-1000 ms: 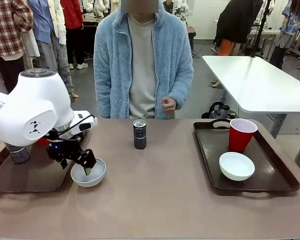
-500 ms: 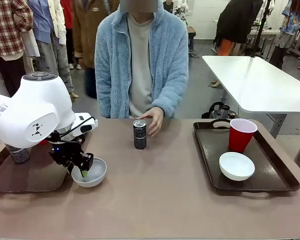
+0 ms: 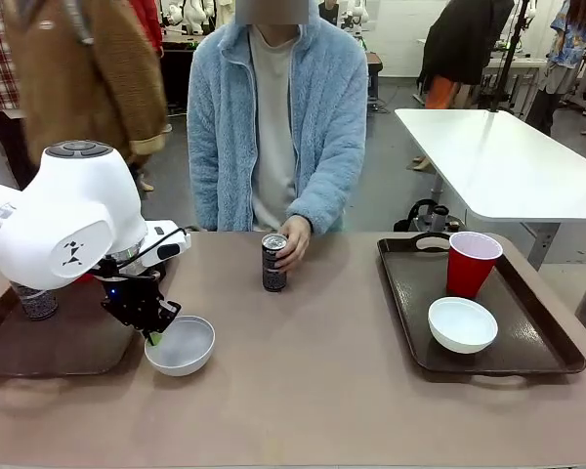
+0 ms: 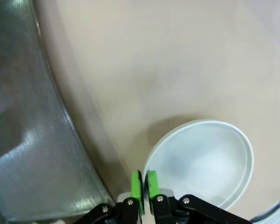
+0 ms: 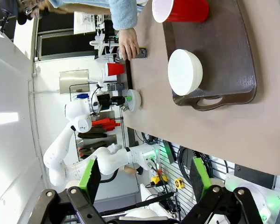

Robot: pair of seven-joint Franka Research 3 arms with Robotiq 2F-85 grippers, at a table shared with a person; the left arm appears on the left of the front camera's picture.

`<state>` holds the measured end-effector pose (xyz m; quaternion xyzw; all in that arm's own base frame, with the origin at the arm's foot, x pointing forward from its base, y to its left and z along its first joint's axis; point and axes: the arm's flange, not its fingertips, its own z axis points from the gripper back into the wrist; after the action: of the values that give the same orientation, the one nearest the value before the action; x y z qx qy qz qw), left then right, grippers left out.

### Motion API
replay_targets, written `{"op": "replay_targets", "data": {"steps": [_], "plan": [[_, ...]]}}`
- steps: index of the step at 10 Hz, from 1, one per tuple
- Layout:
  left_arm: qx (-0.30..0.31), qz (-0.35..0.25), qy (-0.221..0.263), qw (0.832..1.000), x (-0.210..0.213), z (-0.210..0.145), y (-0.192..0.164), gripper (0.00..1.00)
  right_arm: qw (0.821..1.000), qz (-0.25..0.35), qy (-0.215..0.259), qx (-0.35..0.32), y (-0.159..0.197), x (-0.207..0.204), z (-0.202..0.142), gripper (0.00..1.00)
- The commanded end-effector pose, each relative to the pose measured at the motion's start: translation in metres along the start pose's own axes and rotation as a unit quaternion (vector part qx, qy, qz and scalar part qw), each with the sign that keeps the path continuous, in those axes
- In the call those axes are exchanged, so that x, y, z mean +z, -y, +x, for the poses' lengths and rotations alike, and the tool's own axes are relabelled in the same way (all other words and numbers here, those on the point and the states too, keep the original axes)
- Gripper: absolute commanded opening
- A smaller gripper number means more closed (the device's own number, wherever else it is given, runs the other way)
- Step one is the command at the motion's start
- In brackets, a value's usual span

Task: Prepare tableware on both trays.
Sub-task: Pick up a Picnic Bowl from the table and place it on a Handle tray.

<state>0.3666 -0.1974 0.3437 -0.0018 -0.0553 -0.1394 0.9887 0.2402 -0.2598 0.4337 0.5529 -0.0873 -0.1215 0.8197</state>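
Observation:
My left gripper [image 3: 152, 333] is shut on the near-left rim of a white bowl [image 3: 183, 346], which sits on the table just right of the left tray [image 3: 20, 354]. In the left wrist view the green pads [image 4: 136, 185] pinch that bowl's [image 4: 205, 161] rim beside the tray [image 4: 28, 140]. A dark can [image 3: 37, 302] stands on the left tray. A person's hand [image 3: 295, 237] holds a second can [image 3: 272, 262] mid-table. The right tray [image 3: 532, 337] carries a red cup [image 3: 472, 262] and a white bowl [image 3: 462, 323]. My right gripper [image 5: 145, 179] is open, raised off to the side of that tray [image 5: 233, 56].
The person in a pale blue fleece stands at the far edge of the table. A passer-by in a brown coat crosses behind at the back left. A white table [image 3: 498, 156] stands at the back right. Bare tabletop lies between the two trays.
My left gripper closed on the bowl's rim and the bowl shifted slightly right. The person's hand came down and took hold of the middle can.

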Motion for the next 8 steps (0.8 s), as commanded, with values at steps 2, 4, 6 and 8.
{"op": "replay_targets", "data": {"steps": [2,4,6,8], "plan": [[0.037,0.009,0.019,0.999,0.016,-0.001,0.001,0.0,1.0,0.004,-0.002,0.007,0.0,0.0,-0.002,1.0],[0.054,-0.016,0.034,0.998,0.063,-0.005,-0.01,0.0,1.0,0.004,-0.002,0.007,0.0,0.0,-0.002,1.0],[0.072,-0.019,0.067,0.995,0.113,-0.014,-0.029,0.0,1.0,0.004,-0.002,0.007,0.0,0.0,-0.002,1.0],[0.085,-0.013,0.07,0.994,0.123,-0.022,-0.051,0.0,1.0,0.004,-0.002,0.007,0.0,0.0,-0.002,1.0]]}}
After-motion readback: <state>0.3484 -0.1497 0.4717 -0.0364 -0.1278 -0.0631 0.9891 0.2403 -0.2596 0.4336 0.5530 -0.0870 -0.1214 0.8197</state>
